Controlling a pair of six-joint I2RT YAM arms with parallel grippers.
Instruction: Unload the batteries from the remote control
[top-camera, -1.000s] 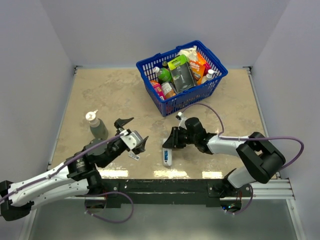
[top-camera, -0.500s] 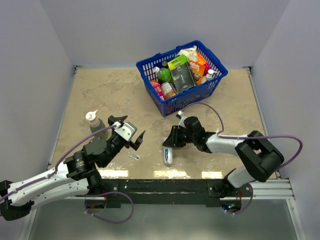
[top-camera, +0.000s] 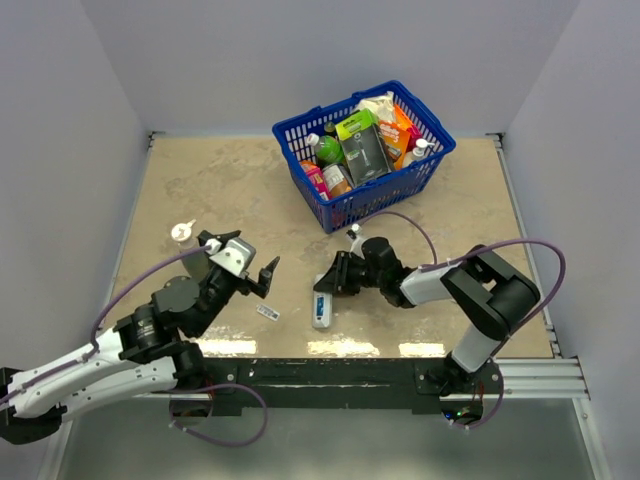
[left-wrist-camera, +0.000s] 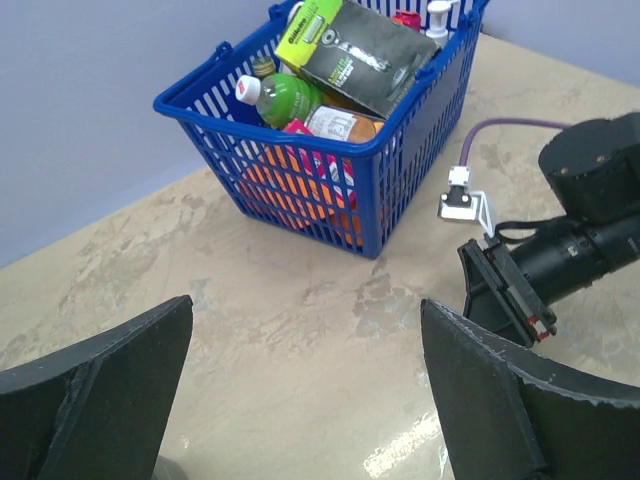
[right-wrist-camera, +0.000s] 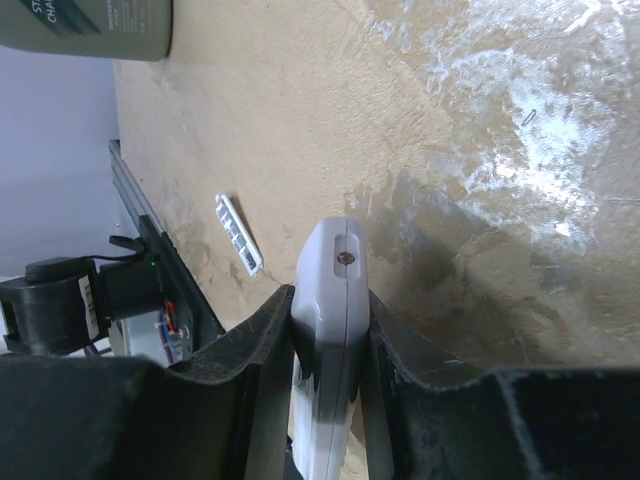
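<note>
The white remote control (top-camera: 320, 310) lies low on the table in front of the arms, with a blue battery (top-camera: 321, 302) showing in its upper face. My right gripper (top-camera: 333, 283) is shut on the remote's far end. In the right wrist view the remote (right-wrist-camera: 333, 290) sits squeezed between both fingers (right-wrist-camera: 265, 335), one end pointing away. My left gripper (top-camera: 240, 254) is open and empty, raised left of the remote. Its fingers (left-wrist-camera: 520, 400) frame bare table in the left wrist view. The greyish battery is not visible.
A small white strip with dark marks (top-camera: 268, 312) lies between the grippers and also shows in the right wrist view (right-wrist-camera: 238, 235). A blue basket (top-camera: 425, 165) full of groceries stands behind. A spray bottle top (top-camera: 183, 231) peeks out behind my left arm.
My left gripper has drawn back up and to the left, away from the white strip. My right gripper has shifted the remote a little to the left.
</note>
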